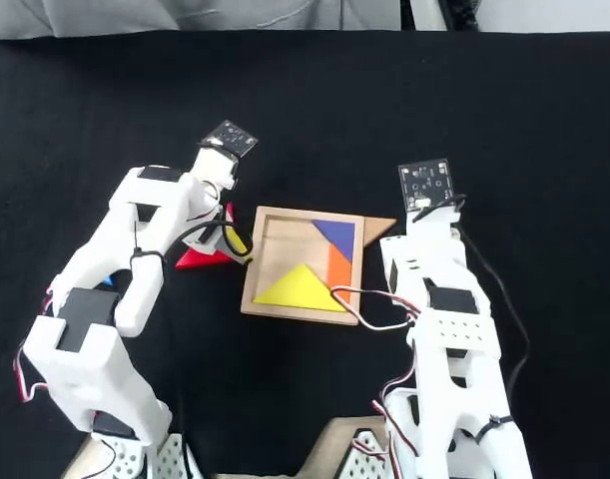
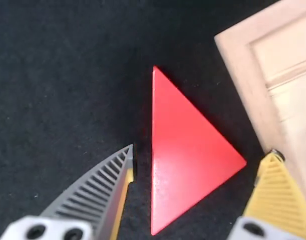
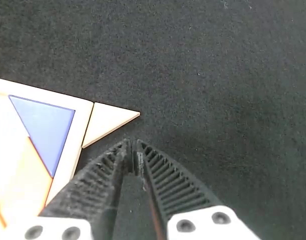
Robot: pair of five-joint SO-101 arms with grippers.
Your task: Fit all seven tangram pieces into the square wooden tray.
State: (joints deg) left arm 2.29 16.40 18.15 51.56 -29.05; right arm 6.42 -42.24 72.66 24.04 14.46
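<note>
Pieces are split between the tray and the black cloth (image 1: 314, 120) around it. From above, the square wooden tray (image 1: 253, 261) sits mid-table, square to the edges. A yellow triangle (image 1: 300, 289) lies along its near side with its peak aimed away from the arms. A blue triangle (image 1: 336, 235) fills the far right corner and an orange piece (image 1: 339, 265) sits just below it. The tray's far left corner is bare wood. A red triangle (image 1: 200, 257) lies flat on the cloth just beside the tray's left rim, partly under the left arm (image 1: 135, 259). A pale wooden triangle (image 1: 377, 229) touches the tray's far right corner and tapers away to the right, just ahead of the right arm (image 1: 439, 309). Open cloth spreads wide beyond both.

On the left wrist camera, the left gripper (image 2: 200, 152) stands spread wide over the red triangle, a grey finger (image 2: 105, 185) outside its long straight edge and a yellow finger (image 2: 273, 190) by its blunt corner. That corner aims toward the tray's rim, with a strip of cloth between. I cannot tell whether either finger touches it. The red face is smooth and glossy.

On the right wrist camera, the right gripper (image 3: 132, 147) has its black fingers pressed together, holding nothing, tips just short of the pale triangle, which lies against the rim.
</note>
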